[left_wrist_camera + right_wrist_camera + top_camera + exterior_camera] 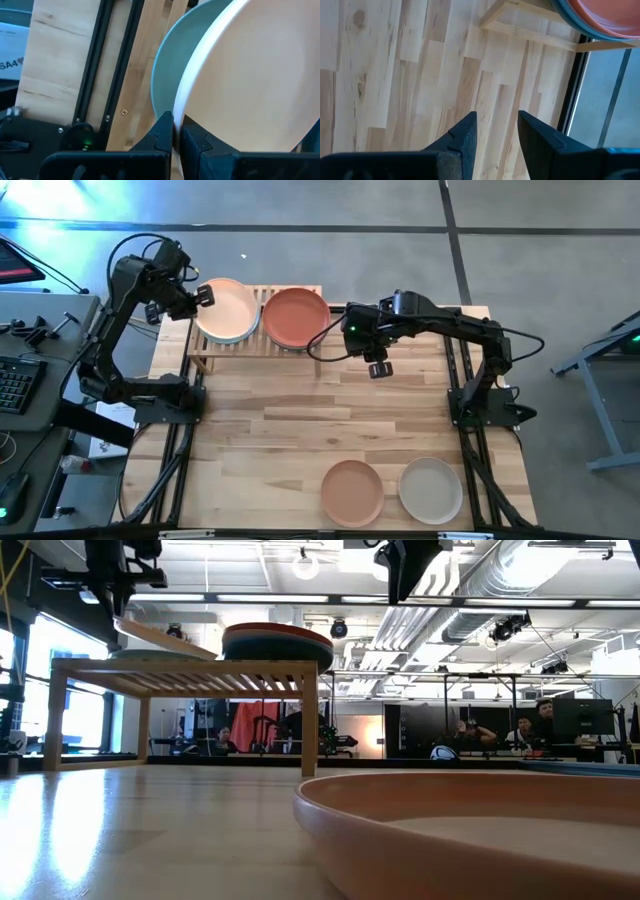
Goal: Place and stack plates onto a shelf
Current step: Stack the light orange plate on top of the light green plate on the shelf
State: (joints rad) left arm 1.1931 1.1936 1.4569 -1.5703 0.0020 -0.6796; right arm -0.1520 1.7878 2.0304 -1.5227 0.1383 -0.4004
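Left wrist view: sheet reading "SA4"

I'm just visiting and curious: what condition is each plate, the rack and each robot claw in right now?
Peach plate: tilted over the left stack, pinched at its rim.
Left end effector: shut on the peach plate.
Right end effector: open, empty, above the table.
Terracotta plate: flat, topping the right stack.
Shelf: upright, carrying two stacks.
Tan-orange plate: flat on the table.
Beige plate: flat on the table.
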